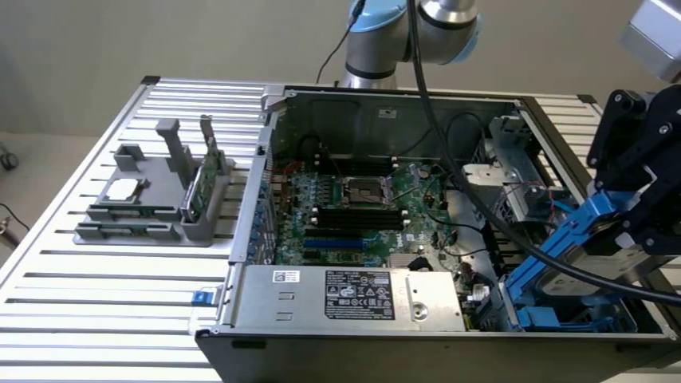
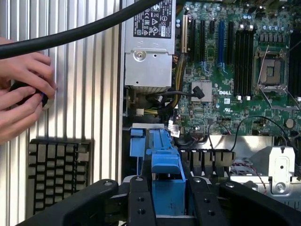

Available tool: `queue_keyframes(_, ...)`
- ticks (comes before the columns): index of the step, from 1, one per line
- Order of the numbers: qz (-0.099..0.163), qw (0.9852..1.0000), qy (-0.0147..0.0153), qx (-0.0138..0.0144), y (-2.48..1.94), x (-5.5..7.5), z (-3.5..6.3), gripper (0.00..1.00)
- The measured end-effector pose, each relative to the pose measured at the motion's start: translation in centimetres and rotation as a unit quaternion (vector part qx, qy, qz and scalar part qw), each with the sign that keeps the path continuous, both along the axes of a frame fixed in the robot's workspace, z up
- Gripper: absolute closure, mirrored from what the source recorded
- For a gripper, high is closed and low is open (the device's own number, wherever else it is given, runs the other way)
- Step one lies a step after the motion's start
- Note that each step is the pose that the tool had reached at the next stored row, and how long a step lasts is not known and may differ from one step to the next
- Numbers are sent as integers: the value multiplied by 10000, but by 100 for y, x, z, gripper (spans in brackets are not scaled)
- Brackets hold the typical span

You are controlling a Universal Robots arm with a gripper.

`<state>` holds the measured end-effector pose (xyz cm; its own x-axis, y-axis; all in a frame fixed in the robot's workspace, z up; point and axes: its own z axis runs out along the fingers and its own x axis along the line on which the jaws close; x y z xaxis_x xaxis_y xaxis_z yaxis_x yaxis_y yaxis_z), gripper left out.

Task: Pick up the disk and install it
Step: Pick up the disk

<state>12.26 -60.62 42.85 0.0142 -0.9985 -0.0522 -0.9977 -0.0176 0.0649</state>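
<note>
Blue plastic carrier rails frame the disk (image 1: 580,219), which we see tilted above the drive bay (image 1: 553,319) at the exterior view's right end of the open case (image 1: 372,120). The gripper (image 2: 169,200) clamps the carrier's sides between its black fingers (image 2: 141,207). We judge the unit stiff, fairly heavy and shock-sensitive; the rigid rails, not the flat face, suit gripping.

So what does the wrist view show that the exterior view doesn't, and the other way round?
The wrist view has a person's hands and a dark keyboard on the slatted table. The exterior view has a grey rack of parts and the arm's upper joints. Both have the open computer's motherboard, its power supply, and the gripper shut on the blue-framed disk.
</note>
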Motion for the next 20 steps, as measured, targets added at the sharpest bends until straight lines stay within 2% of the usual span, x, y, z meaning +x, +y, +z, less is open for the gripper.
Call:
queue_keyframes(12,0,10000,0,0,47,2,-49,67)
queue_keyframes(20,0,10000,0,-1,53,2,-100,67)
